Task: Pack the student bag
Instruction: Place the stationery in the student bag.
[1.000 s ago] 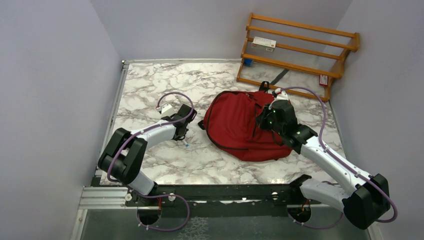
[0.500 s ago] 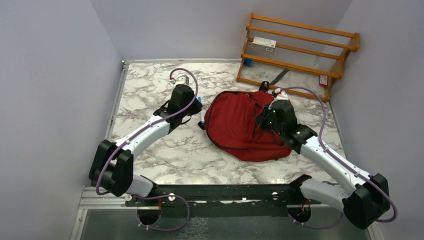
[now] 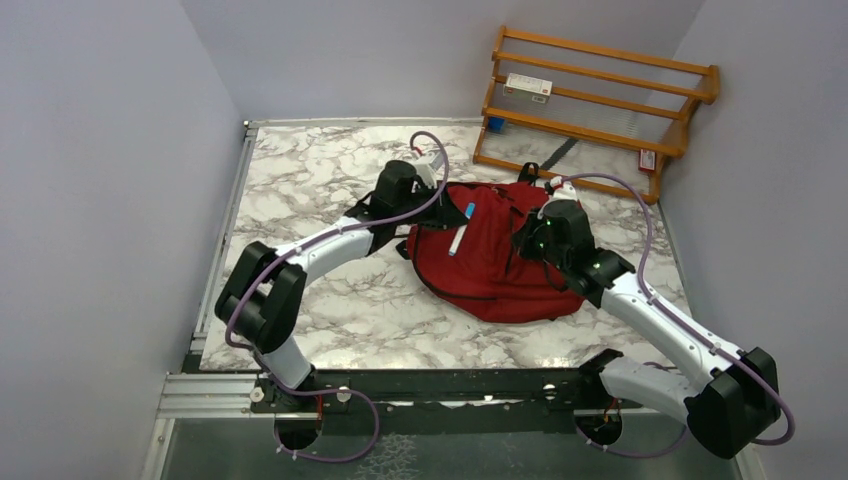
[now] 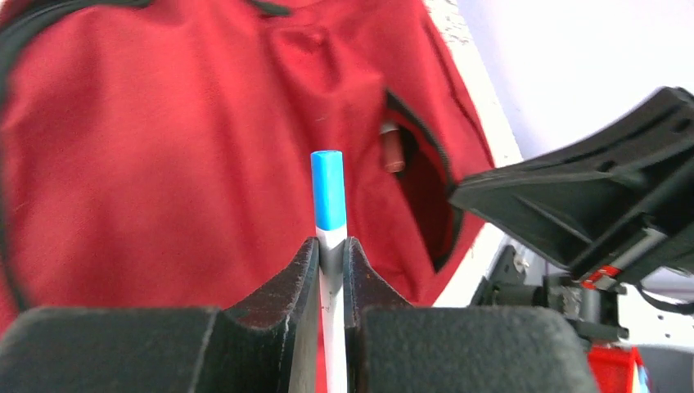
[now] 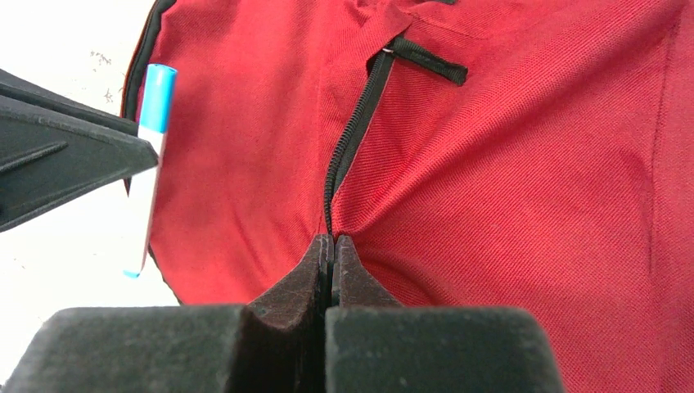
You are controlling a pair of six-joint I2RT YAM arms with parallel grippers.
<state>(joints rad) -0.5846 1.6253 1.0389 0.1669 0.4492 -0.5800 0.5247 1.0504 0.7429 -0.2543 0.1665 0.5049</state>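
Robot lab test cell: marble-patterned table point(image 3: 330, 310) between plain pale walls point(image 3: 100, 200), wooden rack point(image 3: 590, 130) in the far corner.

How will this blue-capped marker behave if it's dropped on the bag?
Likely stiff and light: the marker juts straight from the left gripper, pinched only near its cap. Round and smooth, it may roll off the humped bag.

Student bag point(image 4: 164, 164) pocket point(image 4: 425, 205) interior dark; item point(image 4: 391, 147) inside unidentifiable.
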